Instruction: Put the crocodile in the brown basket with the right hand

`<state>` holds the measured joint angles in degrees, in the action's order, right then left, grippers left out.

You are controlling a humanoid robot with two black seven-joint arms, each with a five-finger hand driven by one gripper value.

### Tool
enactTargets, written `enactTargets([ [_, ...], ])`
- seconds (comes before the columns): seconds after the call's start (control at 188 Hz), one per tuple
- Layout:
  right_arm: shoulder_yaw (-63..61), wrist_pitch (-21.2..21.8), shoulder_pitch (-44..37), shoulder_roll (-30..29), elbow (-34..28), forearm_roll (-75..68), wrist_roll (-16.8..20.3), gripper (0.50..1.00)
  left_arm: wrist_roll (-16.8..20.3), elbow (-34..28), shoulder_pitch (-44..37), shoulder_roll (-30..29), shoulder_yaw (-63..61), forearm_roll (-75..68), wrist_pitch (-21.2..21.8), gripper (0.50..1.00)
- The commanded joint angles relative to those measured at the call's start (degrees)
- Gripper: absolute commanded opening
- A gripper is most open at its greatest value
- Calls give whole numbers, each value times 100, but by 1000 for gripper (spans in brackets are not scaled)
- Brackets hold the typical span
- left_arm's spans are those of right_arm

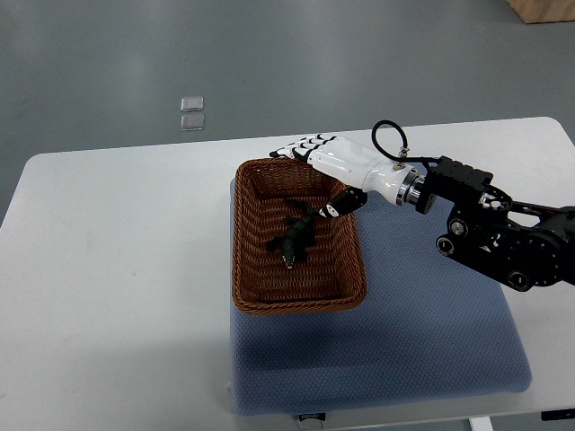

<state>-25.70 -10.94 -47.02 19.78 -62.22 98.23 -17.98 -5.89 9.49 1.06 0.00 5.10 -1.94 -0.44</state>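
A dark toy crocodile point(295, 235) lies inside the brown wicker basket point(246, 260), near its middle, free of any hand. My right hand point(316, 171) hovers over the basket's far right corner, coming in from the right edge. Its white fingers point(301, 145) are spread flat along the far rim and its thumb point(344, 204) points down into the basket just right of the crocodile's tail. It holds nothing. The left arm is out of view.
The basket stands on a blue-grey mat point(422, 341) laid on the white table point(117, 269). Two small clear squares point(191, 112) lie on the floor beyond the table. A wooden box corner point(544, 9) shows at the top right.
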Motion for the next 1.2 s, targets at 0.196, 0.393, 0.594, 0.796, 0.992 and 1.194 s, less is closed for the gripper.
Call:
enactTargets([
  [0.196, -2140, 927, 598, -88, 386, -568, 22, 926, 0, 0, 0, 0, 0, 1, 0, 1000],
  [0.393, -3819, 2078, 984, -378, 729, -1526, 242, 926, 0, 0, 0, 0, 0, 1, 0, 1000],
  [0.594, -5112, 2500, 1336, -897, 1160, -2176, 523, 926, 0, 0, 0, 0, 0, 1, 0, 1000],
  [0.796, -5946, 2738, 1415, -1230, 1757, -2862, 813, 926, 0, 0, 0, 0, 0, 1, 0, 1000],
  [0.992, -6474, 2738, 1635, -1459, 1801, -2950, 831, 928, 0, 0, 0, 0, 0, 1, 0, 1000],
  [1.194, -6483, 2641, 1758, -1556, 1872, -3618, 813, 928, 0, 0, 0, 0, 0, 1, 0, 1000],
])
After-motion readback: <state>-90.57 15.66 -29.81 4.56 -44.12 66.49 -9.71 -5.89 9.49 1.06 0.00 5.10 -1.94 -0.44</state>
